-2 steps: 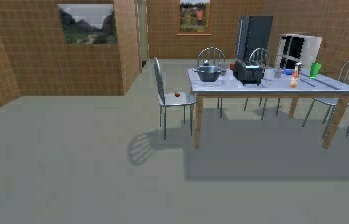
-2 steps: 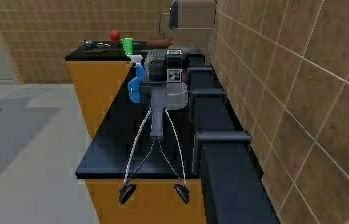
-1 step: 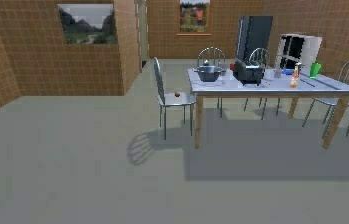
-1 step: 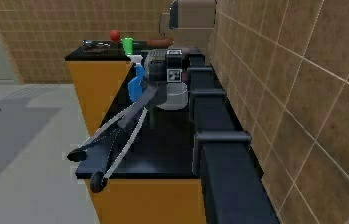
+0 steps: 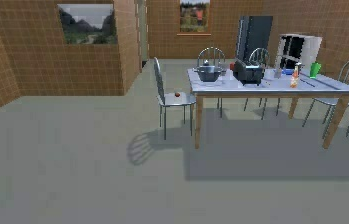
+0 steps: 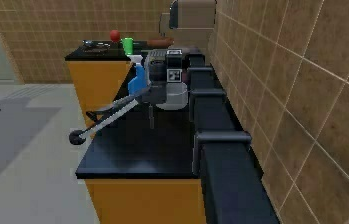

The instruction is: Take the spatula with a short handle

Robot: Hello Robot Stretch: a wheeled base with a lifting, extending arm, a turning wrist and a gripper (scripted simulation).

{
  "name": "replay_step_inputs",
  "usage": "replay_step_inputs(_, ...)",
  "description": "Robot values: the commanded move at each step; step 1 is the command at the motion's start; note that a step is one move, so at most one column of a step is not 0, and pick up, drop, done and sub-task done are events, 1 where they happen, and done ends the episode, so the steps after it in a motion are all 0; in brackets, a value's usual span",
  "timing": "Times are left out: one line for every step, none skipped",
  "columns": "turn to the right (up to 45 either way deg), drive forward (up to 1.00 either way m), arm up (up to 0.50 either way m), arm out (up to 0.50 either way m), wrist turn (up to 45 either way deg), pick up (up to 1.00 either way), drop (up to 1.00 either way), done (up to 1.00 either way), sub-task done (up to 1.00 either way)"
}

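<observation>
In the arm side view my arm [image 6: 220, 140] reaches out as a dark bar along the right side of a black countertop [image 6: 142, 160]. Its far end lies among a cluster of things, where I place the gripper [image 6: 154, 108]. My long grey gripper [image 6: 112, 118] with a dark rounded end slants from the counter's left edge up to that spot. I cannot tell whether the gripper holds anything.
A blue spray bottle [image 6: 137, 82], a grey pot [image 6: 170, 95], a green cup [image 6: 128, 43] and a red fruit [image 6: 113, 35] stand on the counter. The forward view has a table [image 5: 272, 92] with a pot, bottles and chairs, and open floor [image 5: 72, 160].
</observation>
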Motion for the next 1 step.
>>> replay_step_inputs(0.0, 0.00, 0.00, 0.00, 45.0, 0.00, 0.00, 0.00, 0.00)
